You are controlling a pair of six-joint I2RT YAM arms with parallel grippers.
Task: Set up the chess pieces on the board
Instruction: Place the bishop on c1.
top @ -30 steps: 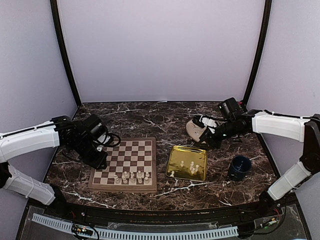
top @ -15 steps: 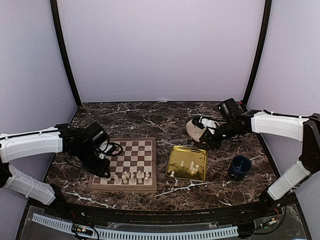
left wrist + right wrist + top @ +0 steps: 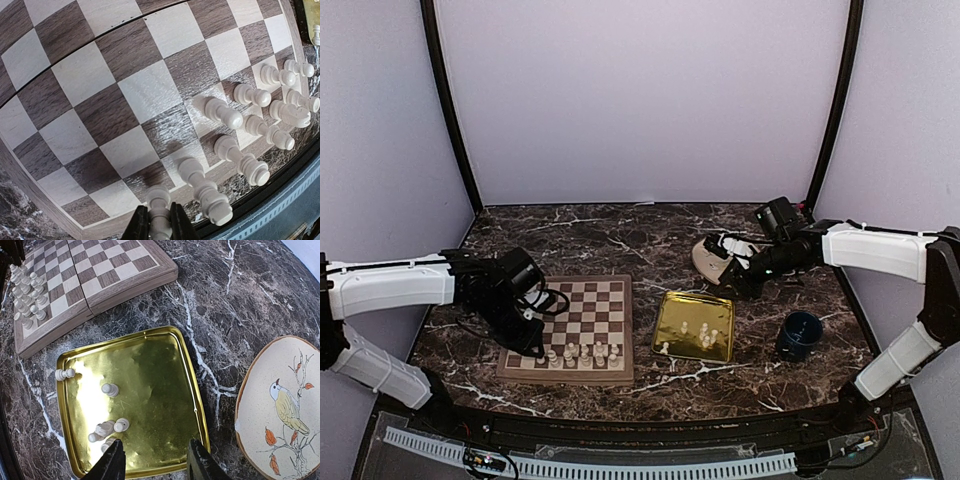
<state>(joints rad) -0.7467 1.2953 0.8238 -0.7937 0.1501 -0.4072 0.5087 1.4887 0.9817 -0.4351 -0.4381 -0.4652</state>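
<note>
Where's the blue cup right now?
Top view, right side: the blue cup stands just right of the gold tray, apart from it.

The nearest chess piece is cut off below; possibly a pawn.

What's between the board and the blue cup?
The gold tray, with a few loose chess pieces in it. The top external view shows it.

The far rows of the board are bare, open to a descent from above. Along the board's near edge the chess pieces stand crowded, gaps tight. Right of the board a gold tray and, further right, a blue cup bar low sweeps
</note>
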